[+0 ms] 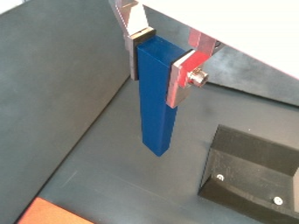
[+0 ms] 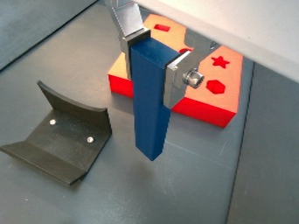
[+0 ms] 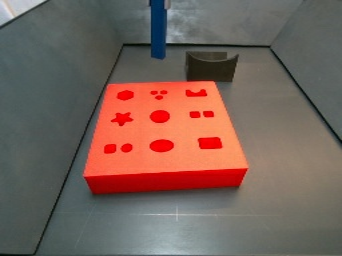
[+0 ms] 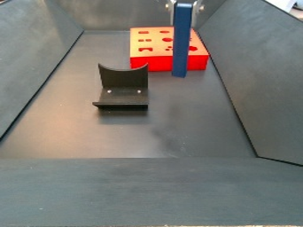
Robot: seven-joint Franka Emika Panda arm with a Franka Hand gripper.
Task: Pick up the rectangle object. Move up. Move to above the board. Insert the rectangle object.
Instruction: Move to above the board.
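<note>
My gripper (image 1: pixel 162 57) is shut on the upper end of the rectangle object (image 1: pixel 155 105), a plain blue bar that hangs upright from the fingers (image 1: pixel 184 74). Both wrist views show this grip (image 2: pixel 158 57). In a side view the bar (image 3: pixel 158 28) stands behind the far edge of the board (image 3: pixel 227 165), a thick red slab with cut-out shape holes. In a side view the bar (image 4: pixel 182 40) is in front of the board (image 4: pixel 201 60). The bar's lower end (image 2: pixel 146 153) is beside the board (image 2: pixel 211 109), not over it. Whether it touches the floor I cannot tell.
The fixture (image 3: pixel 211 65), a dark bracket on a base plate, stands on the floor beside the bar and shows in the other views too (image 4: pixel 120 84) (image 2: pixel 65 136) (image 1: pixel 251 171). Grey sloping walls (image 4: pixel 35 62) enclose the floor on all sides.
</note>
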